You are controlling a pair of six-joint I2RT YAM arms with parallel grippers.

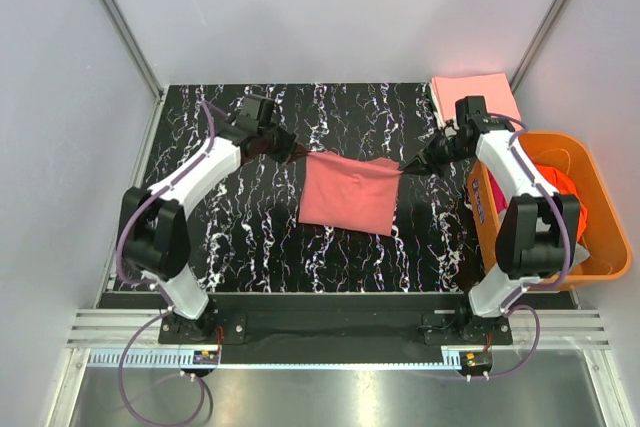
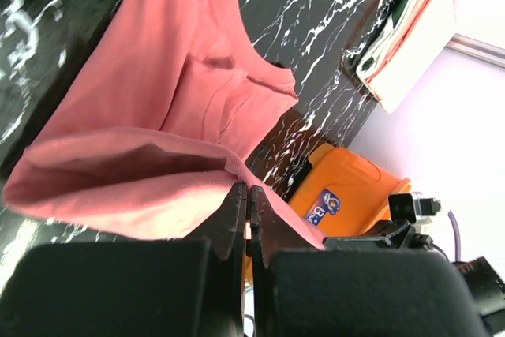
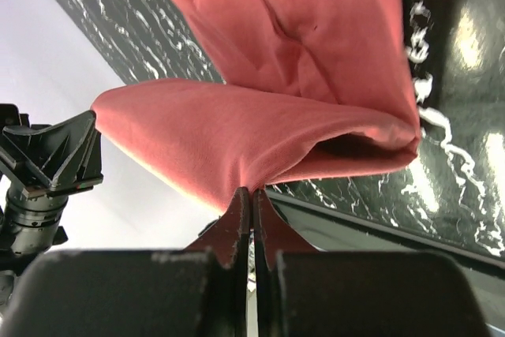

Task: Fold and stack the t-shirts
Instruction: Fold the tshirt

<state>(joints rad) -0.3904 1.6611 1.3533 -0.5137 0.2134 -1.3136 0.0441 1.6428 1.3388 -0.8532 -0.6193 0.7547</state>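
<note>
Black, white-veined desk, salmon-pink t-shirt at its middle with the lower part resting on the surface, folded peach-pink t-shirt in the far right corner, orange basket at the right edge

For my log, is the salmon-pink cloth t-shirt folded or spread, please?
Folded: the t-shirt is doubled, pinched by left claw and right claw.

No wording can be read anywhere. The one printed mark is a small blue-and-white sticker on the wall of the orange plastic basket, at about four o'clock in the left wrist view, its lettering too blurred to make out.
</note>
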